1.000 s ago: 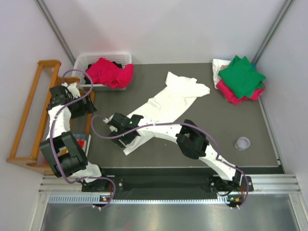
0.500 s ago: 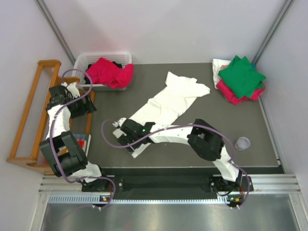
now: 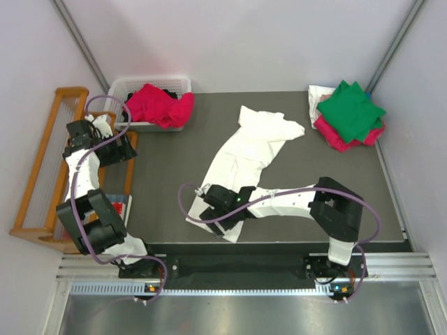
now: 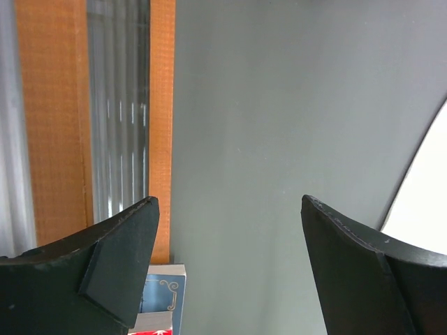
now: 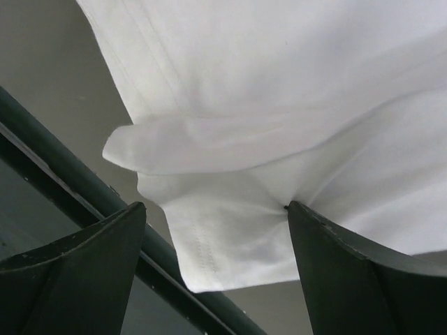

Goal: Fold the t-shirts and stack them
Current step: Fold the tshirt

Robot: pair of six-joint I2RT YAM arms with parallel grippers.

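Note:
A large white t-shirt (image 3: 253, 143) lies stretched diagonally across the dark table, with its lower hem at the near edge. My right gripper (image 3: 209, 204) is low over that hem. In the right wrist view the white t-shirt (image 5: 279, 84) fills the top, and my right gripper (image 5: 216, 204) is open. The hem corner lies between the jaws, and the right fingertip (image 5: 328, 258) touches a pucker in the cloth. A green t-shirt (image 3: 350, 108) tops a folded stack over a crimson-pink one (image 3: 334, 136). My left gripper (image 3: 120, 150) (image 4: 229, 199) is open and empty beside the table's left edge.
A white slotted basket (image 3: 124, 88) at the back left holds a crumpled crimson shirt (image 3: 159, 105). A wooden rack (image 3: 49, 160) stands to the left, with a book (image 4: 162, 296) below it. A small cup (image 3: 352, 208) sits near the front right. The table's dark front edge (image 5: 77, 185) runs under my right gripper.
My right gripper has swept to the right and toward the near edge. The white t-shirt's lower end came with it, so the shirt lies steeper. The left arm has barely shifted.

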